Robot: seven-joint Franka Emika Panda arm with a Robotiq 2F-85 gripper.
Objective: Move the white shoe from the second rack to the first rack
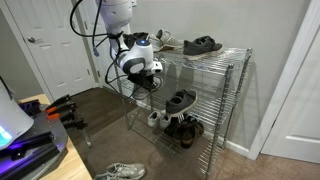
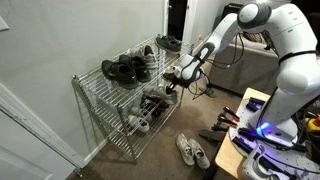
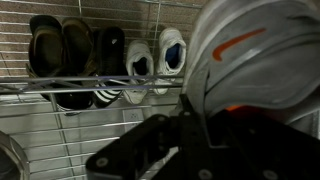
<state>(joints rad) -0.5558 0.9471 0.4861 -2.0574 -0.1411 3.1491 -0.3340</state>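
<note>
In the wrist view the white shoe (image 3: 250, 50) fills the upper right; it is grey-white with an orange logo. My gripper (image 3: 190, 130) is shut on its edge. In both exterior views the gripper (image 1: 148, 78) (image 2: 178, 74) hangs at the open end of the chrome shelf unit, just outside it, at about the height of the second rack (image 1: 215, 98). The shoe itself is hard to make out there. The first rack (image 1: 228, 55) (image 2: 90, 82) is above the gripper and carries a black pair (image 1: 203, 45) (image 2: 125, 70).
A light shoe (image 1: 166, 40) lies in the middle of the first rack. A dark sneaker (image 1: 180, 100) sits on the second rack. Small white shoes (image 3: 150, 60) and dark shoes (image 3: 60, 45) fill the lowest tier. A white pair (image 1: 120, 172) lies on the floor.
</note>
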